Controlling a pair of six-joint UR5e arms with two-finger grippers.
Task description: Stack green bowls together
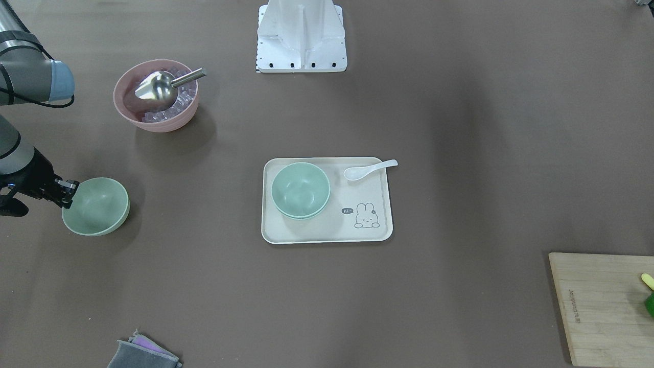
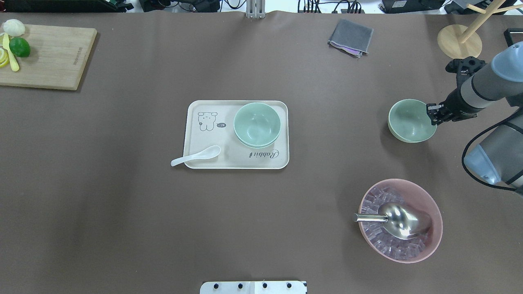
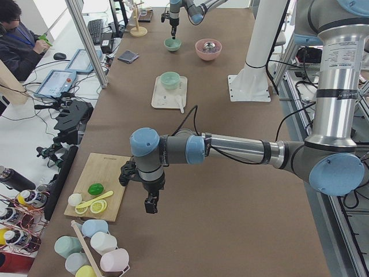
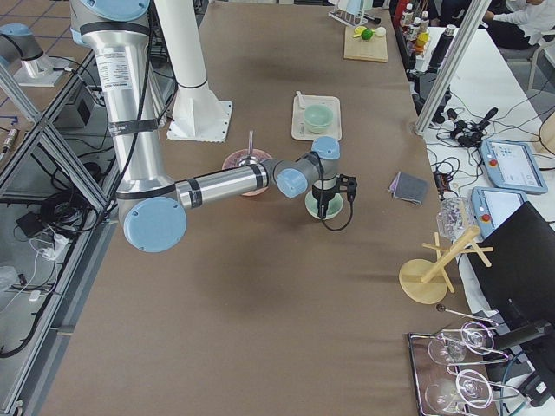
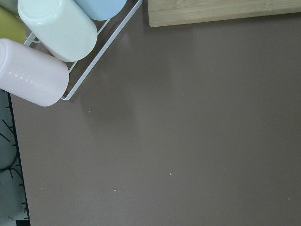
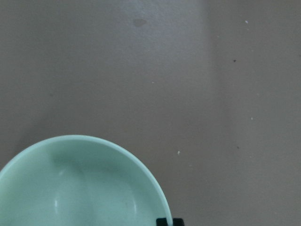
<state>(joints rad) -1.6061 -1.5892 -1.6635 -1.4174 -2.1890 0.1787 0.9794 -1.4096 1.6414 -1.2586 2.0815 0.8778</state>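
Two pale green bowls [image 1: 300, 190] sit nested together on the beige rabbit tray [image 1: 375, 230]; they also show in the overhead view [image 2: 257, 124]. A third green bowl [image 2: 410, 121] stands apart near the table's right end and looks slightly tilted [image 1: 96, 206]. My right gripper [image 2: 433, 114] is shut on its rim, one finger inside and one outside [image 1: 69, 193]. The right wrist view shows that bowl [image 6: 80, 188] close below. My left gripper [image 3: 151, 205] hangs over bare table near the cutting board. I cannot tell whether it is open or shut.
A pink bowl [image 2: 400, 220] with ice cubes and a metal scoop stands near the right arm. A white spoon [image 2: 196, 156] lies across the tray's edge. A cutting board [image 2: 45, 55] with fruit, a grey cloth [image 2: 350, 37], a wooden stand [image 2: 459, 41] and a cup rack [image 5: 47, 47] are around.
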